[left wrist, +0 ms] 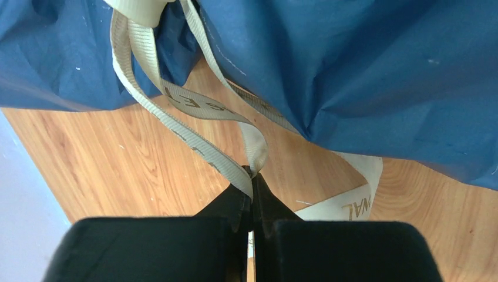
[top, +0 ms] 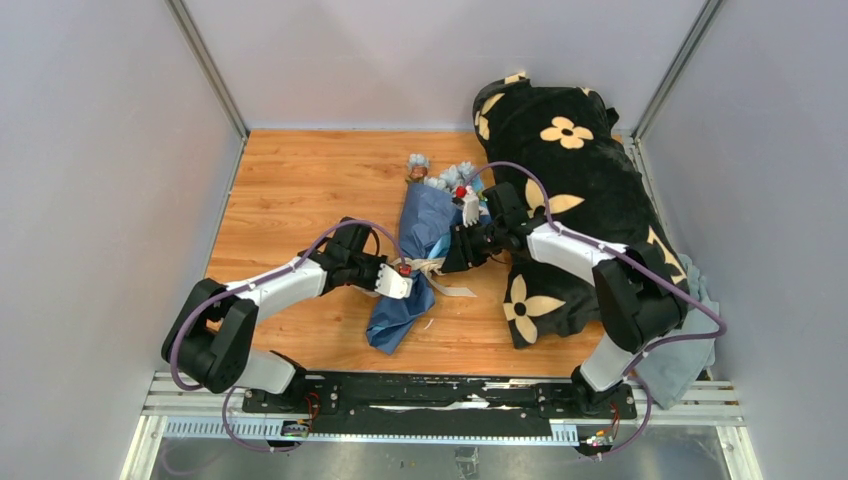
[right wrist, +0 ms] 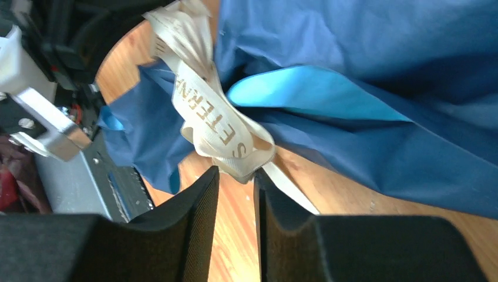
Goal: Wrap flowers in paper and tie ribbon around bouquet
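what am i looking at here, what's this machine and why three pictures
Two robot arms are bolted at the near edge of a wooden table. The wide picture looks down from above; the other two come from cameras on each wrist. On the table lies a bouquet wrapped in navy paper, beside a black plush blanket printed with cream flowers. The left hand pinches the cream ribbon looped round the bouquet. The right hand has its fingers apart, the ribbon's knot just in front of them.
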Robot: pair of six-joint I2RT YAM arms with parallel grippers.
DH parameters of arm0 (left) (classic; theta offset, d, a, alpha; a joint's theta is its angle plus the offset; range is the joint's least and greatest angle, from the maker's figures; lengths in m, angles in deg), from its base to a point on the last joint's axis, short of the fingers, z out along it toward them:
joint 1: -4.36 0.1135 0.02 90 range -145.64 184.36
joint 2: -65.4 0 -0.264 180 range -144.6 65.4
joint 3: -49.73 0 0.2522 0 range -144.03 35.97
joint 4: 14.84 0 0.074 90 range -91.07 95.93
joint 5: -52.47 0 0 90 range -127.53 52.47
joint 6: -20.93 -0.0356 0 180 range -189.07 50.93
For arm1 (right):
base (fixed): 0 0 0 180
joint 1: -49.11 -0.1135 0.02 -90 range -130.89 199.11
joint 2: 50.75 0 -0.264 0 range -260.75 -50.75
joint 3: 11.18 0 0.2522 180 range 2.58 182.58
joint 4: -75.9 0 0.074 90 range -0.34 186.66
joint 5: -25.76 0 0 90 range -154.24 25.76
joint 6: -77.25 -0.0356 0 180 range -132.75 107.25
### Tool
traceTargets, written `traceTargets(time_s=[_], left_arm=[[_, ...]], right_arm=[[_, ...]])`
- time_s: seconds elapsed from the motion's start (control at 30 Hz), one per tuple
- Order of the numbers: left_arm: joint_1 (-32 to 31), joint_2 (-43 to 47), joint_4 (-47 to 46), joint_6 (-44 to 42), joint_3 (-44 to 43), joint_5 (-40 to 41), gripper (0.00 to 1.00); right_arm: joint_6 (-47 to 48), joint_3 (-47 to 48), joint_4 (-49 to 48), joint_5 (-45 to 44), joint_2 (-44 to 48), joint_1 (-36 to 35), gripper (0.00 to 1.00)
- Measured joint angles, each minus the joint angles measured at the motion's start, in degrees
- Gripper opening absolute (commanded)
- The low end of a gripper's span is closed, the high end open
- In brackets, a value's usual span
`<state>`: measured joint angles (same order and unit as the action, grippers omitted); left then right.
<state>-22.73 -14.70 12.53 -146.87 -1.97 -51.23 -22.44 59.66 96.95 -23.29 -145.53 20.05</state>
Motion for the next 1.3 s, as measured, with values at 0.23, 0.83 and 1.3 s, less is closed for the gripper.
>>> traceTargets(time_s=[0.23, 0.83, 1.3], left_arm=[[-0.4, 0.0, 0.3, 2.0, 0.0, 0.5, 0.00], [-0.4, 0.0, 0.1, 2.6, 0.5, 1.2, 0.00], [-0.4, 0.0, 0.1, 2.6, 0.5, 1.4, 0.00]], right_arm=[[-0.4, 0.1, -2.3, 1.2, 1.1, -0.9, 0.67], [-4.5, -19.6, -16.9, -3.1, 8.9, -1.1, 0.47], [-10.1, -22.1, -44.0, -5.3, 1.1, -2.9, 0.43]])
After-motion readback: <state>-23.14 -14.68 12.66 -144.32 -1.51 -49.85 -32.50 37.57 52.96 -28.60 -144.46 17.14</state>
